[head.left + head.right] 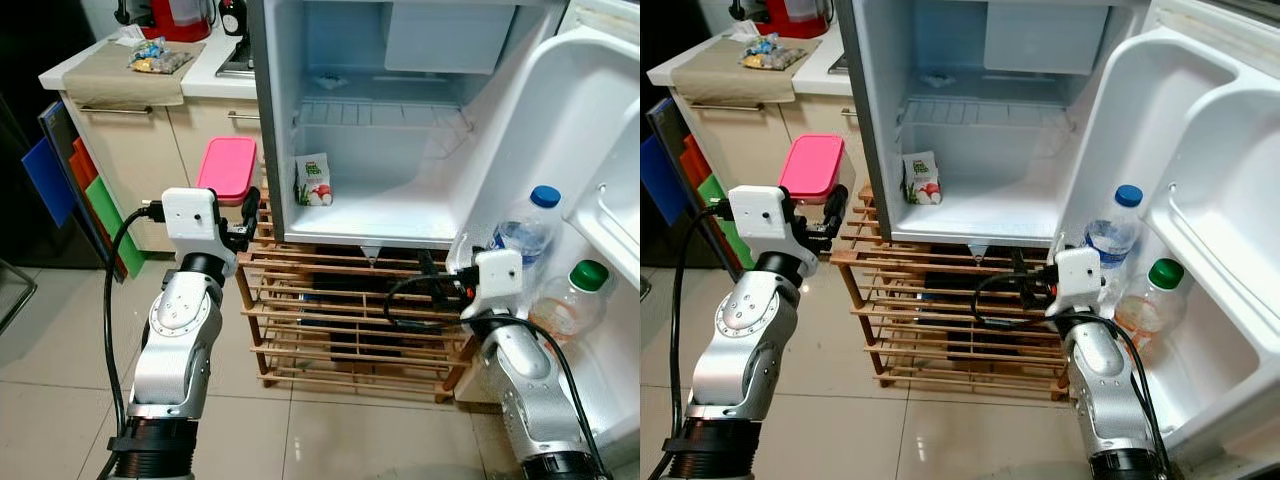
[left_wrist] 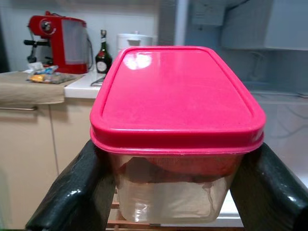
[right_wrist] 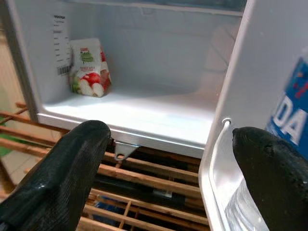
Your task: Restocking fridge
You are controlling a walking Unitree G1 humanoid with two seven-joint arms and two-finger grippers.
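Tiled floor (image 1: 60, 390) beneath wooden rack (image 1: 330, 340)

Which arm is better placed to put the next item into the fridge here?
Left. The left gripper already clamps the pink-lidded container just outside the open fridge, near its bottom shelf. The right gripper is open and holds nothing, low beside the door bottles.

Left arm: we hold it raised and bent, forearm upright, wrist turned forward.
Left gripper (image 2: 175, 185): our fingers (image 2: 72, 192) clamp both sides of the box (image 2: 175, 106), held level.
Right arm: we hold it bent low, forearm reaching forward.
Right gripper (image 3: 168, 168): our fingers (image 3: 62, 178) are spread wide, holding nothing.
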